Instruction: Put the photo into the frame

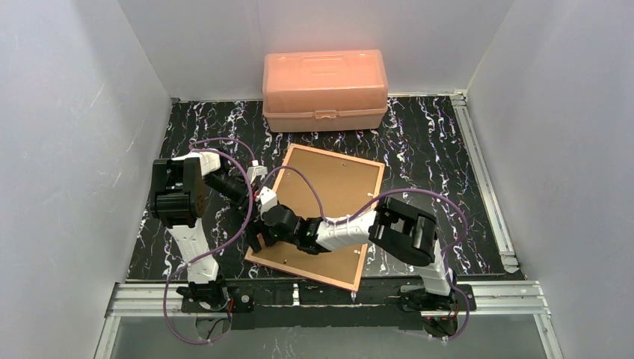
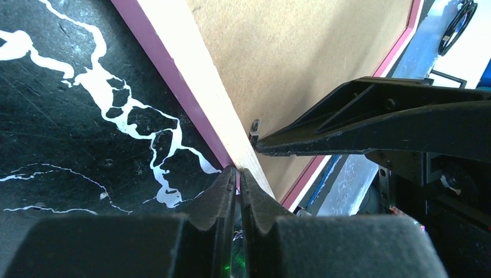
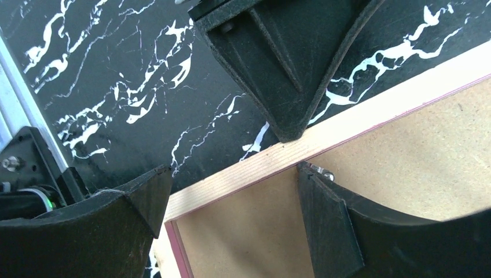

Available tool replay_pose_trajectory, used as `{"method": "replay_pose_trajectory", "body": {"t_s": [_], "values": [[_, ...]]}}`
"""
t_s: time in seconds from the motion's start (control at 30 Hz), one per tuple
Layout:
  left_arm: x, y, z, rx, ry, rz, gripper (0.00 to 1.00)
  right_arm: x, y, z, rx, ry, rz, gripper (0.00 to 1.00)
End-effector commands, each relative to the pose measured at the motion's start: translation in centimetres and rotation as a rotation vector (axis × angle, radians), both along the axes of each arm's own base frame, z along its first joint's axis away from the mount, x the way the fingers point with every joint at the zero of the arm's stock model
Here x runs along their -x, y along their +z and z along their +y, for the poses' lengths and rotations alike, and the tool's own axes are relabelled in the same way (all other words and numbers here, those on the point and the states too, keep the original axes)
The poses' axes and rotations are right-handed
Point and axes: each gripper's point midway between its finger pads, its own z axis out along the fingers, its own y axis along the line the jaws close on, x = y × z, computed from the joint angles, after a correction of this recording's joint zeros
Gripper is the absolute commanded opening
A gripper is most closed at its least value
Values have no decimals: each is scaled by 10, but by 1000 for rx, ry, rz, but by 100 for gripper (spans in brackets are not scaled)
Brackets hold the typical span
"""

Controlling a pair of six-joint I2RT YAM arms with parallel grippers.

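The left tool (image 2: pixel 237 172) has its jaws together, tips on the frame (image 2: pixel 197 81) border, clearest from its own wrist. The right tool (image 3: pixel 231 174) stands apart astride that border, one finger beside a clip (image 3: pixel 324 172) on the backing board (image 3: pixel 417 145). From above, the frame lies face-down on the table (image 1: pixel 419 134).

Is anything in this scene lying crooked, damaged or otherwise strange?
The frame lies face down and rotated, so its edges are not parallel with the edges of the table. No damage or spill is visible.
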Motion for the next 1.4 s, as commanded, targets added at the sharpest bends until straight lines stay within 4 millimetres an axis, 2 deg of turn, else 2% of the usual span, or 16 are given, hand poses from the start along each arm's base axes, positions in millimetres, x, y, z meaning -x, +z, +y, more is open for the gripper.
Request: {"method": "replay_pose_trajectory", "body": {"t_s": [0.0, 0.07, 0.17, 0.37, 0.5, 0.73, 1.0, 1.37], "values": [[1, 12, -1, 14, -13, -16, 6, -13, 42, -11, 7, 39, -137, 88], [0, 13, -1, 8, -14, -25, 6, -14, 57, -20, 28, 62, -198, 88], [-3, 13, 0, 1, -10, -26, 6, -19, 61, -38, 102, 69, -265, 88], [-4, 13, -2, 6, -1, -26, 6, -28, 39, -71, 259, 104, -439, 89], [-4, 13, -3, 15, 8, -17, 6, -45, 38, -78, 362, 91, -650, 89], [-4, 12, -5, 23, 14, -16, 5, -54, 29, -63, 428, 107, -790, 89], [-6, 12, -6, 33, 16, -17, 5, -49, 22, -46, 354, 88, -739, 89], [-8, 15, -9, 52, 25, -18, 5, -43, 17, -39, 310, 79, -693, 89]]}}
